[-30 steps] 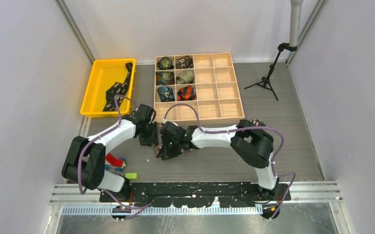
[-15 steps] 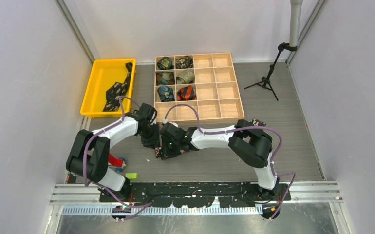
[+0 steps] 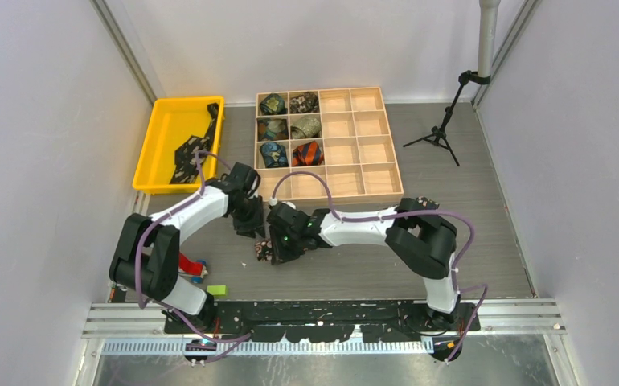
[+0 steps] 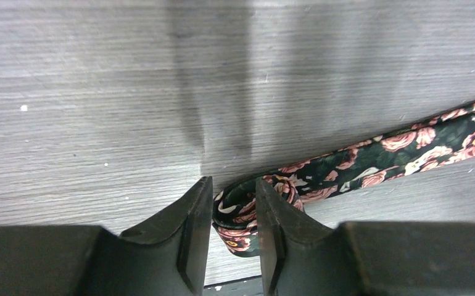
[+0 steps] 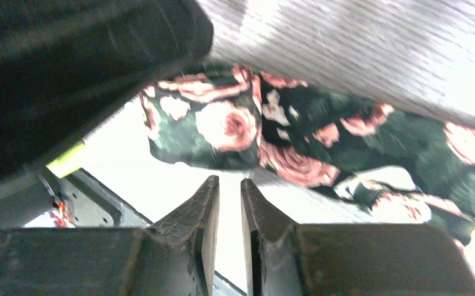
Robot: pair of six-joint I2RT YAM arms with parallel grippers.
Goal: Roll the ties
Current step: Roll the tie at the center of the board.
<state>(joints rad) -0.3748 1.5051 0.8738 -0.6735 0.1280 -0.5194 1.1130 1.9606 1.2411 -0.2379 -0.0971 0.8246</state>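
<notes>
The dark floral tie [image 4: 408,145] lies across the grey table with its near end folded into a small coil. My left gripper [image 4: 234,185] is partly open around that coil, one finger on each side. In the top view the left gripper [image 3: 252,227] and right gripper [image 3: 272,249] meet over the tie's coiled end [image 3: 260,248]. My right gripper [image 5: 229,185] hovers just short of the floral tie [image 5: 223,126], jaws a narrow gap apart with nothing between them. A black dotted tie [image 3: 190,149] lies unrolled in the yellow bin [image 3: 157,137].
A wooden grid box [image 3: 362,141] behind the arms holds several rolled ties [image 3: 290,129] in its left cells. A black tripod [image 3: 439,133] stands at the back right. Small red and blue things [image 3: 190,265] and a green block [image 3: 217,289] lie near the left arm's base.
The left gripper has barely moved, still at the tie's end. The right gripper's jaws have parted slightly.
</notes>
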